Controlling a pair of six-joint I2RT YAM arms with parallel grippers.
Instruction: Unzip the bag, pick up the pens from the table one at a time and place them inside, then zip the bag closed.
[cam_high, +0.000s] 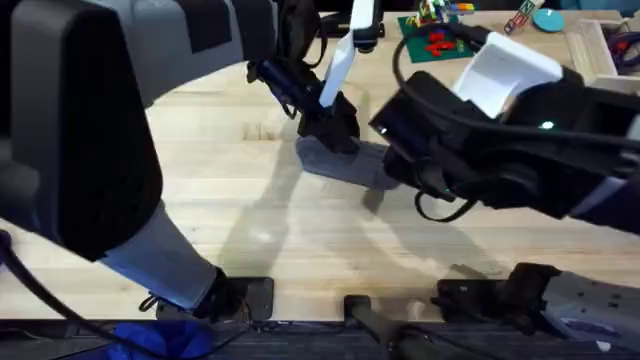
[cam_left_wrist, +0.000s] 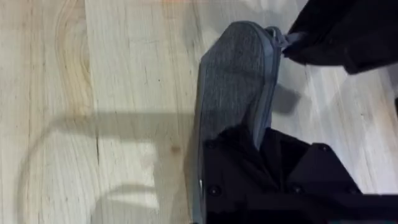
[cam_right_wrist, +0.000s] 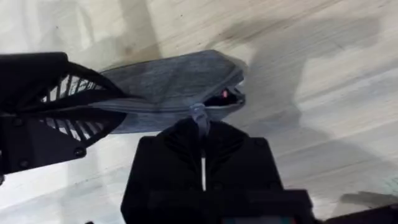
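The blue-grey bag (cam_high: 340, 165) is held up above the table (cam_high: 240, 220) near the middle. My left gripper (cam_high: 335, 130) is shut on one end of the bag (cam_left_wrist: 236, 81), its black fingers (cam_left_wrist: 249, 155) clamped over the fabric. At the other end my right gripper (cam_high: 392, 170) is shut on the zipper's pull tab (cam_right_wrist: 199, 115). A short gap in the zipper shows a dark inside with a small red spot beside the tab. The right gripper (cam_left_wrist: 329, 31) also shows in the left wrist view, at the pull tab (cam_left_wrist: 283, 40). The pens are out of view.
At the back of the table sit a green board (cam_high: 435, 40) with red pieces and a wooden box (cam_high: 600, 45) to its right. Bare wood stretches in front of the bag toward the arm bases (cam_high: 250, 295).
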